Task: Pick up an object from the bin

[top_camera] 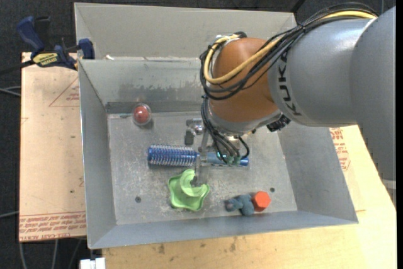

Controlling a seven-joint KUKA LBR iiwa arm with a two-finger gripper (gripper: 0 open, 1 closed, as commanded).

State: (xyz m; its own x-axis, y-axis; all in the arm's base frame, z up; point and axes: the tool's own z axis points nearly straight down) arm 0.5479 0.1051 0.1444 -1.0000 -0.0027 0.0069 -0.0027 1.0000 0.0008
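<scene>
hanging over the green crumpled thing (186, 193) in the lower middle, the claw (201, 167) — wide or narrow, can't tell — could clip the blue ribbed roller (169, 155) beside it and shove both.

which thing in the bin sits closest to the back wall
The small red ball, at the back left; the blue ribbed piece, green lump and orange-and-grey piece lie farther forward.
</scene>
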